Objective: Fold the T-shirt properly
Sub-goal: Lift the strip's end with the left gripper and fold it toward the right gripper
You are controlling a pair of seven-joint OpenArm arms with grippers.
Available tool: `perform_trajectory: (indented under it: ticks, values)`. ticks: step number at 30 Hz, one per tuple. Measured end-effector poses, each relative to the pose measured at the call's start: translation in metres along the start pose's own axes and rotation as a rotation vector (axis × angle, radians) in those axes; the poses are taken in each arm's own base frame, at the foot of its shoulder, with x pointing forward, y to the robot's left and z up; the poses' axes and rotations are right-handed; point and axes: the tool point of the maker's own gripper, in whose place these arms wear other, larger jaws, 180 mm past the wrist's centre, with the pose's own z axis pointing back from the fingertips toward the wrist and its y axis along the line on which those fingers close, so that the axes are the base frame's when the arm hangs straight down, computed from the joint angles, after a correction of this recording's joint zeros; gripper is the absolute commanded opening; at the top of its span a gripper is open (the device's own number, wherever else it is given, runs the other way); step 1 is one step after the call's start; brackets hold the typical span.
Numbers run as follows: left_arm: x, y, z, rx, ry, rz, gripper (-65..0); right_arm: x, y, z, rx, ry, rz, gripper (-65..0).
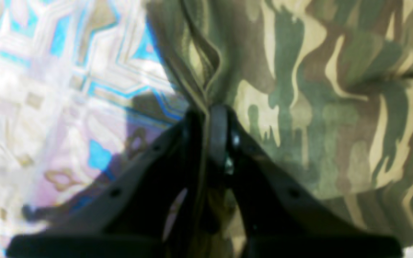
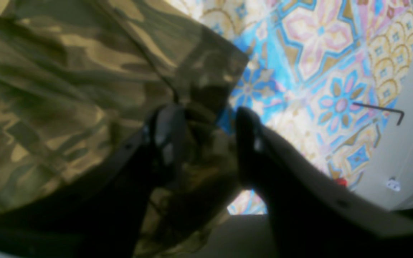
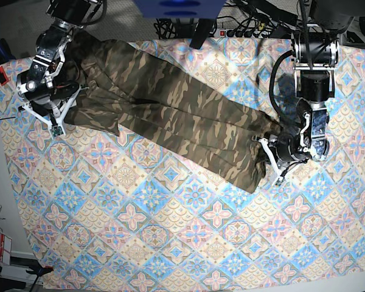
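- Looks like the grab-the-ends step: T-shirt (image 3: 170, 115) stretched in a long diagonal band across the worktop (image 3: 188, 243), from the far left corner area toward the right edge, nothing tidy-folded yet.
- Left tool (image 1: 208, 111) pinched shut on a bunched edge of the T-shirt, fabric pleating out from the tips in the left wrist view.
- Right tool (image 2: 206, 125) parked at the other end near the far left corner, jaws standing apart with nothing between them, the cloth lying below; not clamping.
- Next move, best guess: pull the left tool's end toward the front while the right tool stays still. Needs even tension or the thing will sag and twist in the middle.
- Material-wise: soft, floppy knit, camo print in olive, brown and tan streaks, lots of ridges and creases along the length, hems showing as doubled edges.
- Underneath: tablecloth (image 3: 134, 219) with blue, pink and cream tile pattern, flat and smooth-looking, probably prone to dragging along if the shirt gets pulled low.
- Small bent hex key (image 2: 382, 111) lying on the tablecloth near the left edge, well apart from the shirt.
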Motion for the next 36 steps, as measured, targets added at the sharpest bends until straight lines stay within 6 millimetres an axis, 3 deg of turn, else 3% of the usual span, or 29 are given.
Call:
perform_trajectory:
  ticks: [4, 7, 13, 20, 24, 27, 30, 32, 36]
  values:
    - [0.018, 0.002, 0.002, 0.001, 0.001, -0.022, -62.7, 0.001, -0.002, 0.0, -0.004, -0.007, -0.005, -42.2]
    - [0.035, -0.007, -0.001, -0.024, 0.0, -0.05, -62.7, 0.001, -0.002, 0.0, -0.005, -0.005, -0.006, -42.2]
    - [0.089, -0.008, 0.009, -0.028, -0.094, -0.09, -62.8, 0.001, -0.003, 0.0, -0.006, -0.006, -0.007, -42.2]
    - [0.122, 0.007, 0.027, 0.0, -0.165, -0.079, -62.8, 0.0, -0.004, 0.001, -0.007, -0.004, -0.006, -42.2]
    - [0.141, 0.033, 0.05, 0.042, -0.245, -0.007, -62.8, -0.001, -0.004, 0.001, -0.008, -0.001, -0.006, -42.2]
    - [0.149, 0.059, 0.067, 0.111, -0.251, -0.015, -62.8, -0.002, -0.003, 0.001, -0.007, 0.001, -0.005, -42.2]
    - [0.148, 0.068, 0.069, 0.129, -0.264, -0.009, -62.8, -0.002, -0.003, 0.001, -0.007, 0.001, -0.006, -42.2]
    - [0.14, 0.065, 0.063, 0.125, -0.226, -0.016, -62.8, -0.002, -0.003, 0.001, -0.007, 0.001, -0.006, -42.2]
    - [0.137, 0.039, 0.046, 0.088, -0.155, -0.088, -62.9, -0.002, -0.003, 0.001, -0.007, 0.0, -0.007, -42.2]
